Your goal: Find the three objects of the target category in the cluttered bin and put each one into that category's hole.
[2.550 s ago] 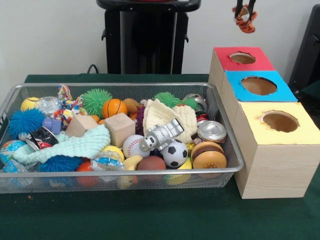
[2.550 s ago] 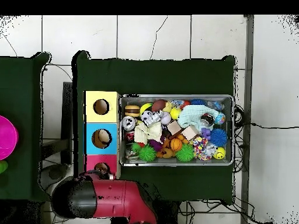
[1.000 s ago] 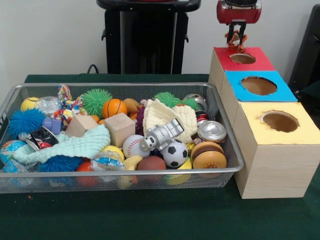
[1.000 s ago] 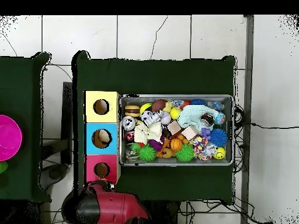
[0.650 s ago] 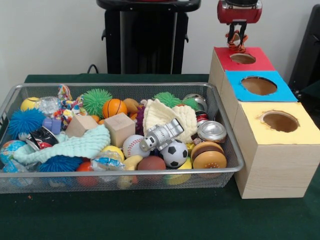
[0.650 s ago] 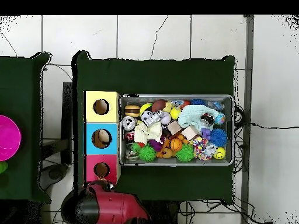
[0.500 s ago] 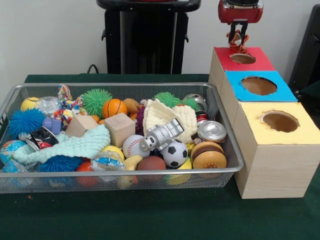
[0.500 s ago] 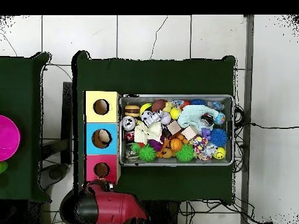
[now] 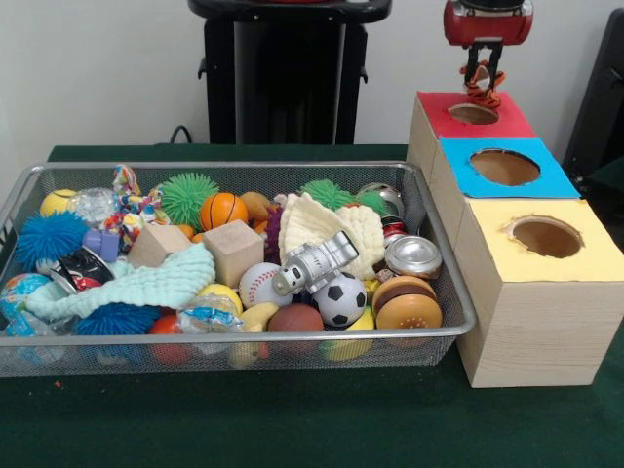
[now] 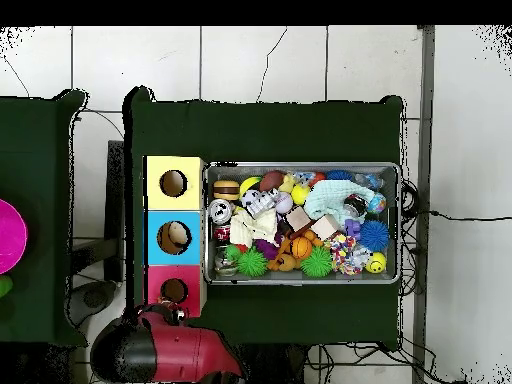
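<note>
Above the red hole's [image 9: 473, 113] far rim, jaws clamped on small orange toy [image 9: 480, 84]; off-centre, so risked landing outside.

A pink round object [image 10: 8, 236] rests on the separate green side table [image 10: 40, 150].

End effector [image 9: 485, 78] grips an unidentifiable orange toy [image 9: 482, 86].

Even, diffuse indoor light; no hard shadows. Soft shadow on green cloth [image 9: 292, 419] beneath the mesh bin [image 9: 429, 210]. Small glare on metal can [image 9: 412, 255], below-left of gripper [image 9: 484, 80]. Focus slightly soft throughout.
</note>
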`<state>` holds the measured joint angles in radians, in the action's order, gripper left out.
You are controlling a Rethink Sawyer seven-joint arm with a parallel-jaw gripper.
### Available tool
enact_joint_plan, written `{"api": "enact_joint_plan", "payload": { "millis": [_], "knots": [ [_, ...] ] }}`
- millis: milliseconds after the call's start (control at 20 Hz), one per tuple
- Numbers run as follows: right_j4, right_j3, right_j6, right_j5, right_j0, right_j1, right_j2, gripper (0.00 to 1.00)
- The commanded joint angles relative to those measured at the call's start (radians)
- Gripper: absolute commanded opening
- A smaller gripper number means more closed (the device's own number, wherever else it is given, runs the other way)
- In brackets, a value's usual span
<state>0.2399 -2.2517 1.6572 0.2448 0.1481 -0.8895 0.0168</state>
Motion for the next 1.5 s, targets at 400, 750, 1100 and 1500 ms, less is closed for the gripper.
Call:
{"api": "enact_joint_plan", "payload": {
  "millis": [400, 750, 1100, 1500],
  "knots": [
    [-0.063, 0.158, 0.141, -0.094, 0.102, 0.189, 0.124, 0.0],
    [-0.112, 0.214, 0.11, -0.052, 0.123, 0.179, 0.191, 0.0],
    [-0.109, 0.153, 0.156, -0.152, 0.057, 0.162, 0.104, 1.0],
    [-0.101, 0.153, 0.145, -0.12, 0.049, 0.137, 0.107, 1.0]
  ]
}}
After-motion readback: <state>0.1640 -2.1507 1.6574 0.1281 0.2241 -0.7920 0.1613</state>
